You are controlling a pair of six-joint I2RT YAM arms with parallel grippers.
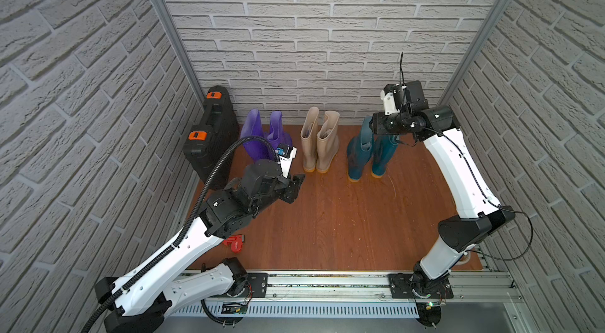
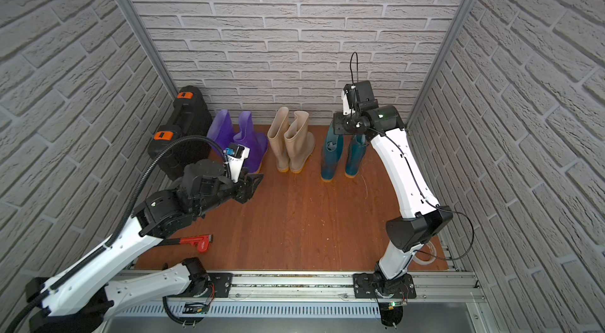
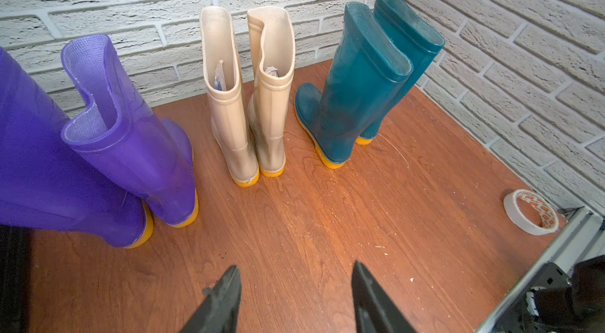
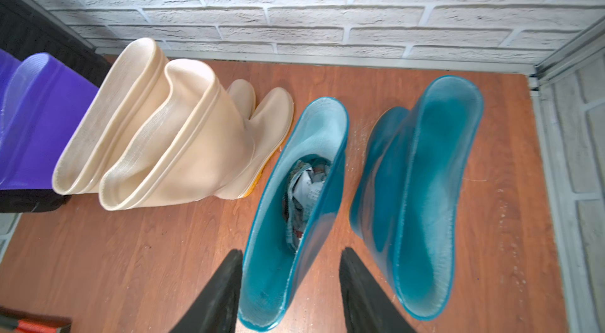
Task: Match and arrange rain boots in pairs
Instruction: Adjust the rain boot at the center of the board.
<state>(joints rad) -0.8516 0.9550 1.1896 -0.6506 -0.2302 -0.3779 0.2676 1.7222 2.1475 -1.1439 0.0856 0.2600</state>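
Observation:
Six rain boots stand in three pairs along the back wall. The purple pair [image 1: 258, 138] is at the left, the beige pair [image 1: 319, 144] in the middle and the dark teal pair [image 1: 370, 158] at the right. My left gripper [image 3: 296, 274] hangs open over bare wooden floor [image 3: 294, 216], in front of the purple pair [image 3: 131, 151], with nothing between its fingers. My right gripper [image 4: 291, 256] is open above the teal pair. Its fingers straddle the top rim of the left teal boot [image 4: 324, 131], which has crumpled paper inside. The other teal boot [image 4: 425, 167] stands just beside it.
A black hard case [image 1: 212, 138] with orange latches leans in the back left corner beside the purple boots. A red pipe wrench [image 2: 196, 241] lies near the left arm's base. A tape roll [image 3: 530, 216] sits at the floor's front right edge. Brick walls close three sides.

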